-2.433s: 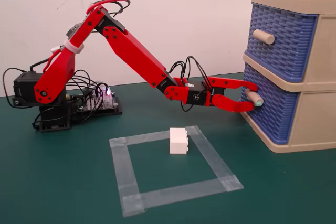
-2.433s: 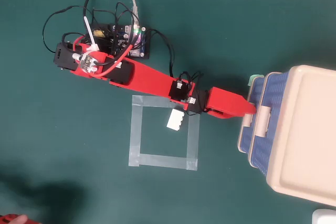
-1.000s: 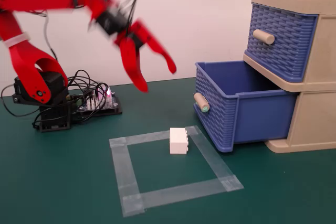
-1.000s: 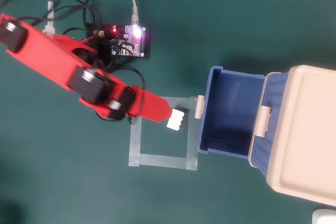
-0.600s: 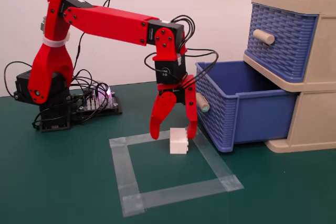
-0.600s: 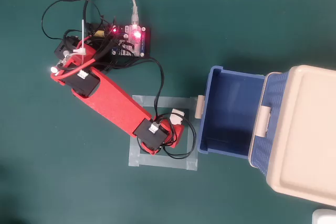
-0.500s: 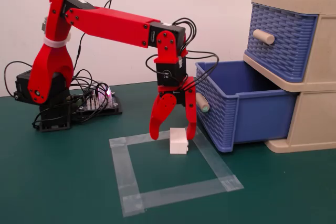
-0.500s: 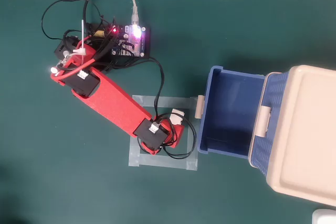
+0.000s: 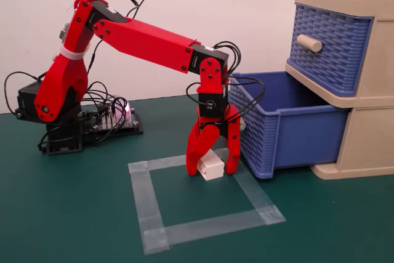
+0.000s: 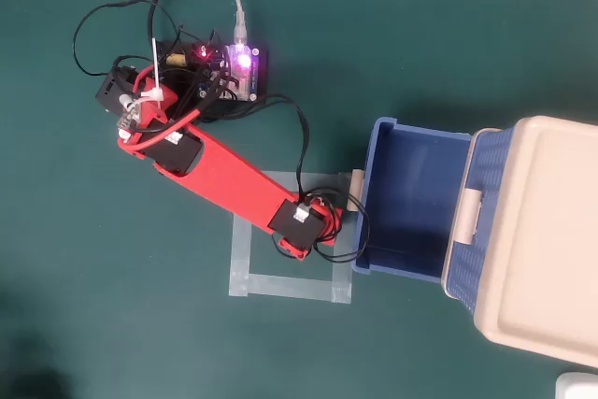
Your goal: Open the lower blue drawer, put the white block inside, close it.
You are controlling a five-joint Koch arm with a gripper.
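In the fixed view the red end effector (image 9: 213, 169) points straight down at the green desk (image 9: 74, 214), its two fingers spread on either side of the white block (image 9: 211, 165). The left finger (image 9: 196, 152) overlaps the block's near edge, while the right finger (image 9: 233, 152) stands just beside its far side; whether either actually presses on the block cannot be told. The block sits on the desk at the top right corner of a square outlined in pale tape (image 9: 203, 226), just in front of the lower blue drawer (image 9: 295, 133). That drawer is pulled well out of the beige cabinet (image 9: 369, 90), its inside bare in the overhead view (image 10: 411, 193). The upper blue drawer (image 9: 332, 44) is closed. From overhead the arm covers the block.
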